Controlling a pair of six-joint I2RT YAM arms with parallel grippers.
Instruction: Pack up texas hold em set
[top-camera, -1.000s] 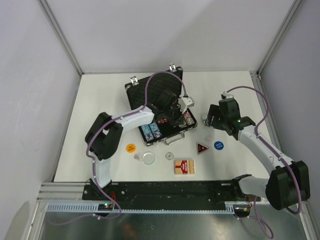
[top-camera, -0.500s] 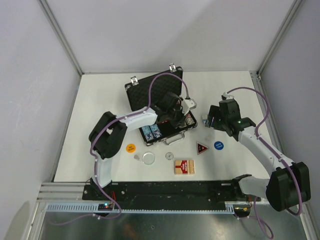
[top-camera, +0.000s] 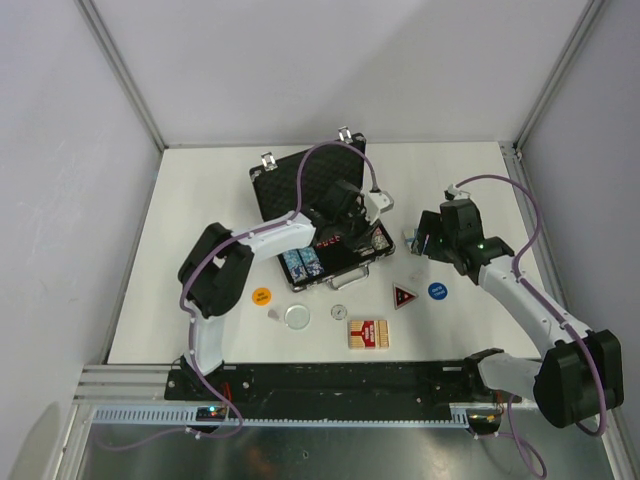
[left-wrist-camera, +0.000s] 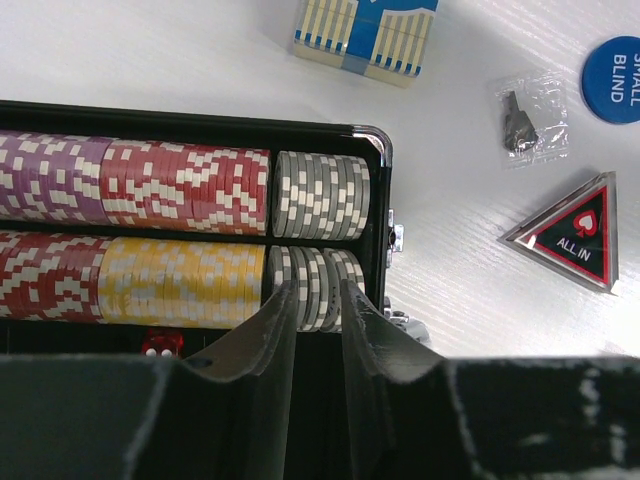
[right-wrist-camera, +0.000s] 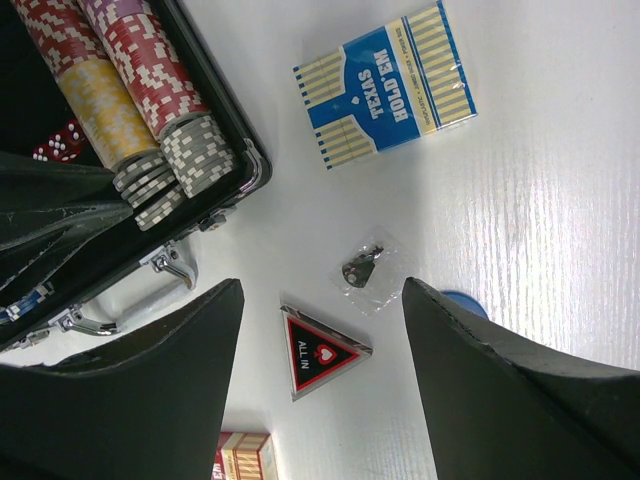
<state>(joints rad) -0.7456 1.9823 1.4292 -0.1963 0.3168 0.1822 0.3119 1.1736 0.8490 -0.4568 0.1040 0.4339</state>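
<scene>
Left gripper (left-wrist-camera: 315, 295) barely parted over the grey chips (left-wrist-camera: 318, 272) in the case (left-wrist-camera: 200, 112). Right gripper (right-wrist-camera: 322, 292) hangs wide and empty above the triangle (right-wrist-camera: 320, 352).

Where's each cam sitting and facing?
Top external: above, behind the bases, looking down at table and open case; both arms show.
Left wrist: over the case, facing down onto chip rows; own fingers show.
Right wrist: beside the case, facing down at the triangle; own fingers show.
Shared: both wrist views catch triangle and blue card box.
</scene>
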